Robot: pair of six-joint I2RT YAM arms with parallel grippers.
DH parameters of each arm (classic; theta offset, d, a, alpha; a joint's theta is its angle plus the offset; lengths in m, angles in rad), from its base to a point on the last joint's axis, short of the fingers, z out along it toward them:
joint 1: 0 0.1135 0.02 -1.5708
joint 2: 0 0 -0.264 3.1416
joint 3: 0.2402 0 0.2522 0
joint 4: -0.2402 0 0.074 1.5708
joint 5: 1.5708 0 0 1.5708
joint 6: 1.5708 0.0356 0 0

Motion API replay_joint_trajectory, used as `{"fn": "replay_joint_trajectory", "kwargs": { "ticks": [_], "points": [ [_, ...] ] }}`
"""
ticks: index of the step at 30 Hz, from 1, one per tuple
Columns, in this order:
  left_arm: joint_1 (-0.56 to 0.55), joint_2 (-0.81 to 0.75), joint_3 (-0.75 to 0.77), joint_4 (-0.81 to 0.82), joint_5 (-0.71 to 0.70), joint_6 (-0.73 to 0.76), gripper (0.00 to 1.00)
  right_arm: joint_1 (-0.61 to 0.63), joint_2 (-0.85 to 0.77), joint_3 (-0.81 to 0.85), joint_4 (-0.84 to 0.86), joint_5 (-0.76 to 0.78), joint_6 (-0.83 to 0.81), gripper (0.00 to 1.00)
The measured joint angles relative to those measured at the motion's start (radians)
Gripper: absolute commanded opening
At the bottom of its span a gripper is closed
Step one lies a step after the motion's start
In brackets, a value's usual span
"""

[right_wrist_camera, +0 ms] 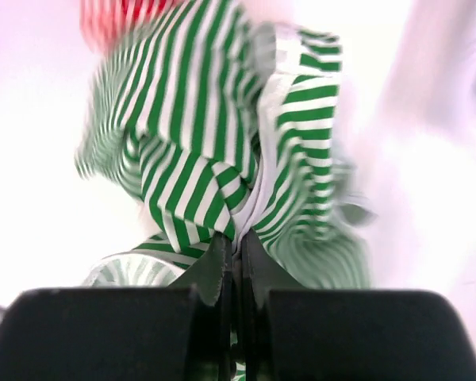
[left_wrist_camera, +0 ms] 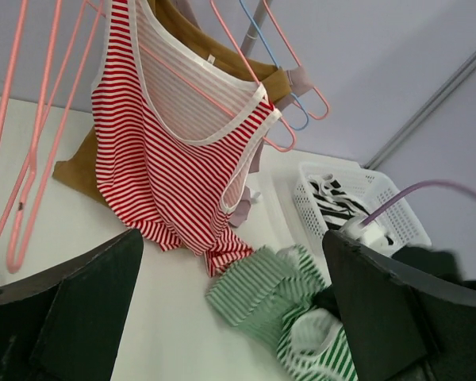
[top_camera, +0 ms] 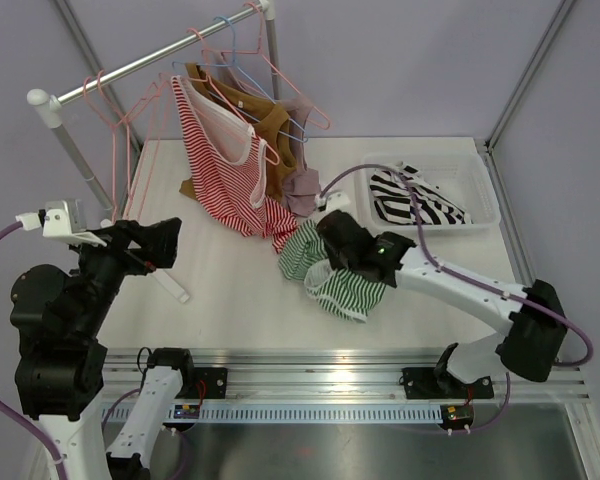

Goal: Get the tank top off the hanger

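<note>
**Red tank top on its hanger as the right arm grips a green one**

The red-striped tank top (top_camera: 220, 170) hangs on a pink hanger (left_wrist_camera: 198, 91) from the rail (top_camera: 140, 65) over the worktop's (top_camera: 220, 290) far left part. A brown garment (top_camera: 270, 120) hangs behind it.

The right gripper (right_wrist_camera: 236, 246) is clamped on a fold of the green-striped top (top_camera: 335, 285), bunched near the worktop's middle. Only its wrist view shows the pinch; from above the fingertips are hidden.

The left gripper (top_camera: 165, 243) is raised near the left edge, jaws wide apart. Its own camera shows the hanger threaded through the red top's neck.

A white basket (top_camera: 480, 190) sits at the far right corner.
</note>
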Motion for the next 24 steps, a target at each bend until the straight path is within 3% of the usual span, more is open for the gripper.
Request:
{"fn": "replay_joint_trajectory", "kwargs": {
  "ticks": [5,10,18,24],
  "points": [
    [0.000,-0.001,-0.008,-0.032,0.012,0.045,0.99,-0.174,-0.151,0.148,-0.037,0.070,-0.080,0.00],
    [0.000,-0.014,-0.024,-0.038,0.017,0.062,0.99,-0.369,-0.192,0.284,-0.023,0.152,-0.162,0.00],
    [0.000,-0.015,-0.024,-0.047,0.040,0.062,0.99,-0.650,-0.081,0.355,0.086,0.215,-0.244,0.00],
    [0.000,-0.011,-0.004,-0.067,0.045,0.062,0.99,-0.822,0.040,0.360,0.158,0.069,-0.274,0.00]
  ]
}}
